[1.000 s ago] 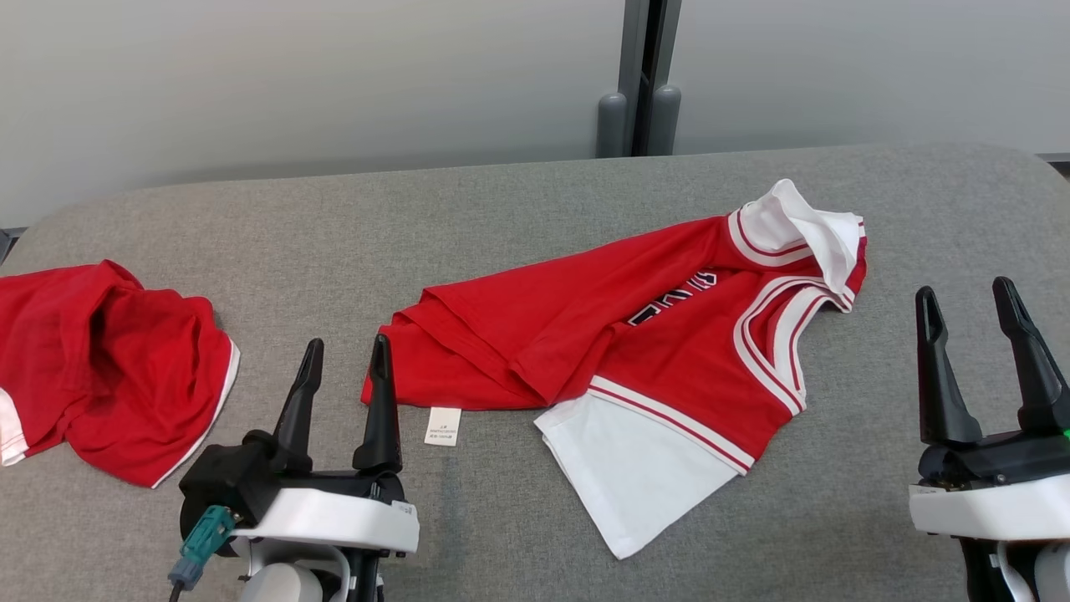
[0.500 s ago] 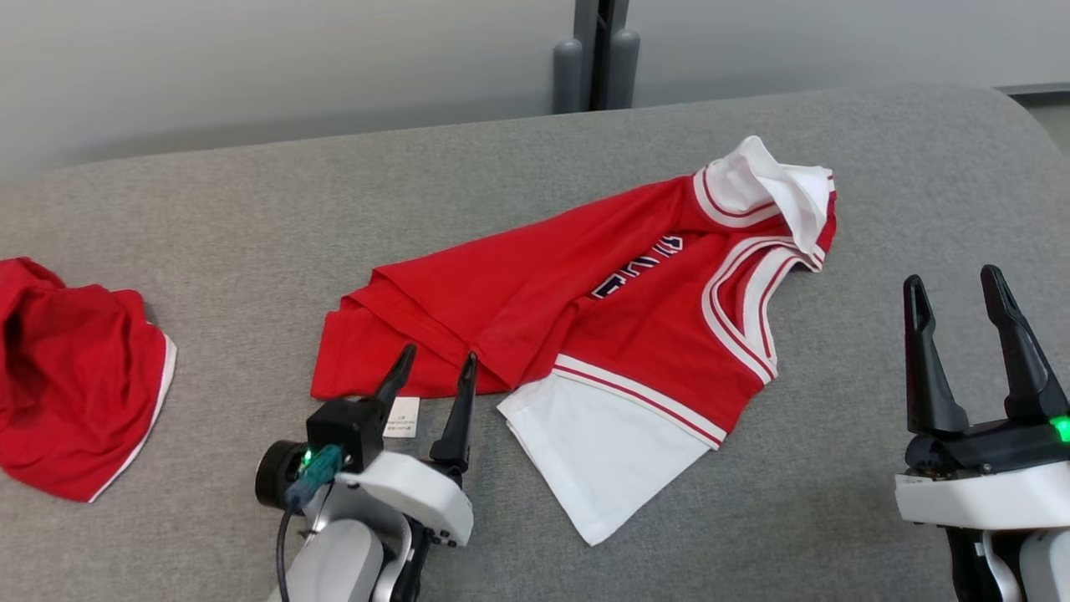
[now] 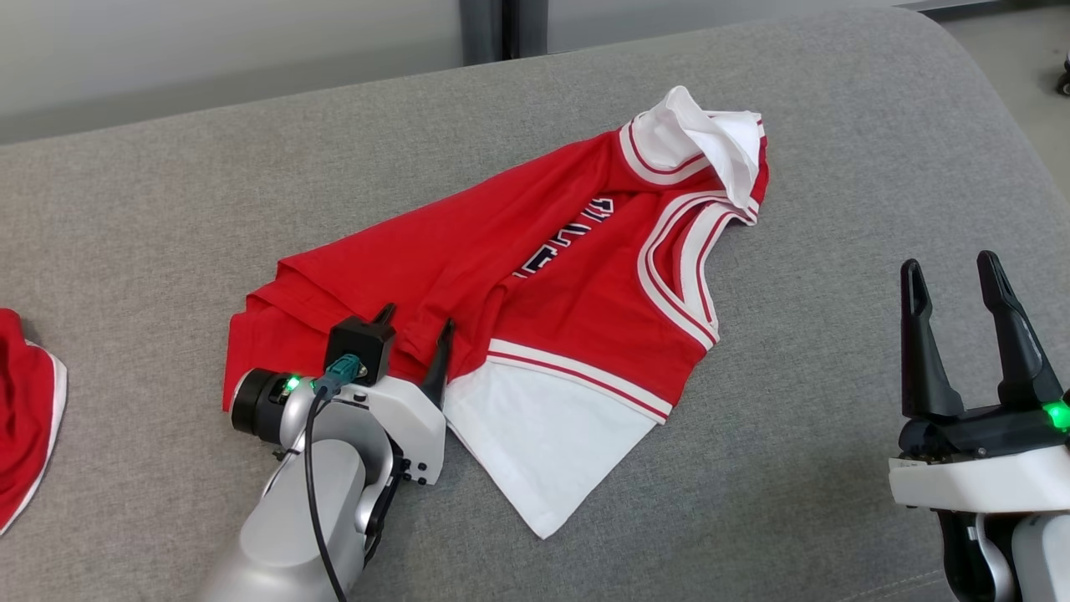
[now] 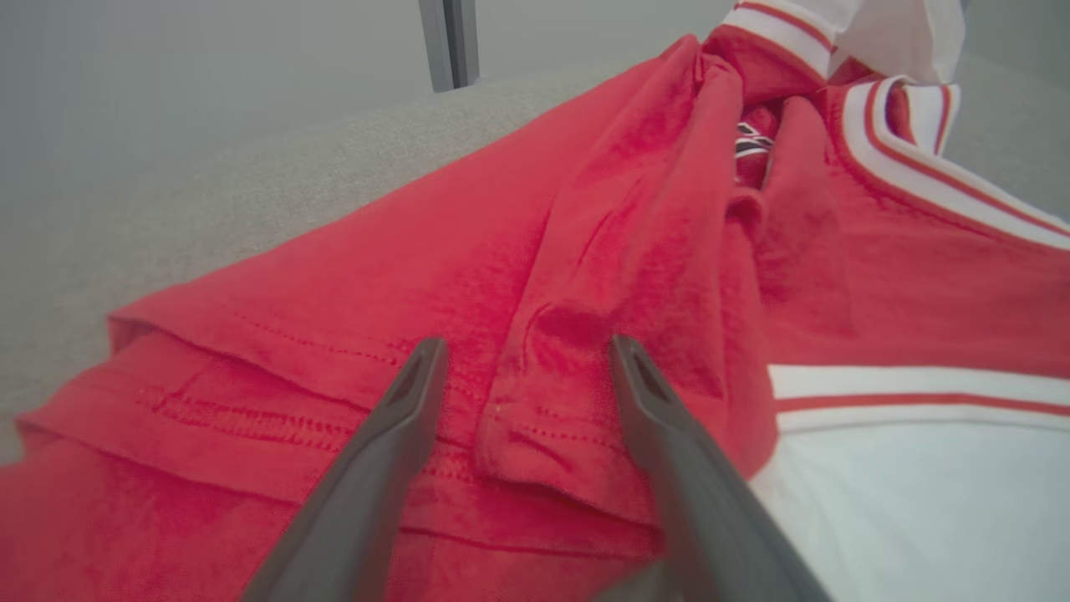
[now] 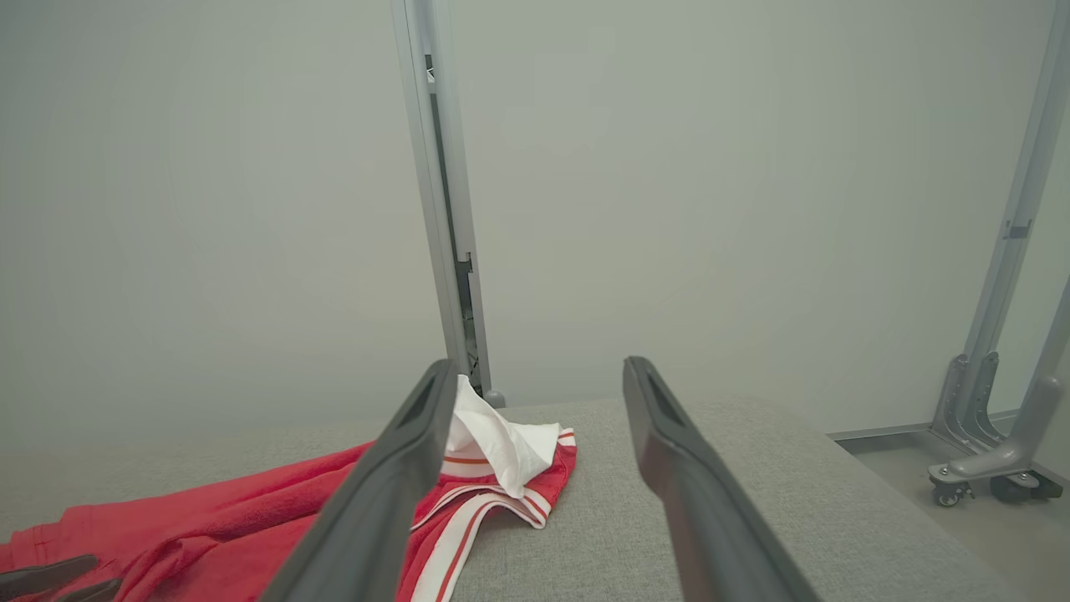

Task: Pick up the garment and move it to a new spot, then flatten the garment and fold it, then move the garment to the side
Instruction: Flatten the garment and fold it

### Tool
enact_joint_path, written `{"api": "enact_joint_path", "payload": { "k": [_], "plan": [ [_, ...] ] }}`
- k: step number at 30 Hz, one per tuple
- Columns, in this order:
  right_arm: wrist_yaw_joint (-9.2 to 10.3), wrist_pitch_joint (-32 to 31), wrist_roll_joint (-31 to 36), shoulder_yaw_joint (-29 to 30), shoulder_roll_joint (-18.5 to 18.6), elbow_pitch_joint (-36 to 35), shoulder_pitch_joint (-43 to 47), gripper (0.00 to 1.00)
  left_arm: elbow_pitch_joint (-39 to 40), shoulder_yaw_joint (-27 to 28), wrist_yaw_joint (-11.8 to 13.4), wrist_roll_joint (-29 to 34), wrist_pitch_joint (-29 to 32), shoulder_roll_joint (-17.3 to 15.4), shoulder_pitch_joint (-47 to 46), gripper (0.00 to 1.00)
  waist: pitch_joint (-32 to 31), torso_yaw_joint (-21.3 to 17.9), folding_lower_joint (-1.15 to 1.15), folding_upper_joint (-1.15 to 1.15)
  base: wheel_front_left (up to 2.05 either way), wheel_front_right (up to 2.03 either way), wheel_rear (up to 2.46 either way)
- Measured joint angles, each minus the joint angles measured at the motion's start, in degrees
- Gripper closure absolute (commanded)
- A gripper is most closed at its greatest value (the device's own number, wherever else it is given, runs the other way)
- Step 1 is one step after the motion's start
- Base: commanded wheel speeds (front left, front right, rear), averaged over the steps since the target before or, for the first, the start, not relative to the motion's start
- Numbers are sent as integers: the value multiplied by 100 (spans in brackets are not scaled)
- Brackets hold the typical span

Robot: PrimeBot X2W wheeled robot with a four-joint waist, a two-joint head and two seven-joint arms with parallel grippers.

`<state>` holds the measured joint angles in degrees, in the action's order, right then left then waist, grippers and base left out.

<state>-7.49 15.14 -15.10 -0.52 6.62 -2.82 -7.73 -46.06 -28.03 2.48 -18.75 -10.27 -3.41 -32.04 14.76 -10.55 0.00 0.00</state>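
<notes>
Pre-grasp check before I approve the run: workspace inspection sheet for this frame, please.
Surface: grey upholstered surface, rounded corner at right.
Job's things: red jersey, white trim, crumpled, not flattened.
Clutter: second red garment at the left edge.
Grippers: left gripper open, fingers astride a hem fold of the jersey; right gripper open, apart from the jersey.
Cables: black cable with teal plug on the left wrist.
Surroundings: pale wall panels, grey post, wheeled frame on the floor.

Grey fabric surface (image 3: 836,167), pale wall (image 5: 669,167) (matte), metal post (image 5: 436,209)
</notes>
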Motion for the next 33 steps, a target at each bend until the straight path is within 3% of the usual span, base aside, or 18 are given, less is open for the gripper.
{"api": "enact_joint_path", "payload": {
  "k": [7, 9, 10, 12, 13, 14, 25, 33],
  "plan": [
    [0, 0, -5, 48, -41, 3, 4, 0, -320, -122, 1, 48, -165, 16, -157, 0, 16, -57, 0, 0, 0, 0, 0],
    [0, 0, -5, 57, -47, 10, 7, 0, -341, -168, -14, 52, -223, 24, -160, 25, 0, -41, 0, 0, 0, 0, 0],
    [0, 0, -5, 65, -52, 16, 8, 0, -344, -192, -14, 51, -252, 29, -160, 46, -8, -29, 0, 0, 0, 0, 0],
    [0, 0, -3, 73, -59, 35, 9, 0, -341, -247, -14, 51, -296, 36, -160, 65, -22, 4, 0, 0, 0, 0, 0],
    [0, 0, -1, 68, -62, 41, 9, 0, -336, -266, -16, 51, -320, 38, -160, 89, -30, 21, 0, 0, 0, 0, 0],
    [0, 0, 3, 59, -62, 47, 9, 0, -330, -279, -18, 48, -337, 42, -160, 100, -37, 36, 0, 0, 0, 0, 0],
    [0, 0, 11, 0, -58, 51, 4, 0, -185, -292, 23, -68, -409, 26, -318, 100, -16, 93, 0, 0, 0, 0, 0],
    [0, 0, 10, -31, -80, 44, -21, 0, 474, 153, 180, -246, -448, -371, -727, 100, 73, 4, 0, 0, 0, 0, 0]
  ]
}}
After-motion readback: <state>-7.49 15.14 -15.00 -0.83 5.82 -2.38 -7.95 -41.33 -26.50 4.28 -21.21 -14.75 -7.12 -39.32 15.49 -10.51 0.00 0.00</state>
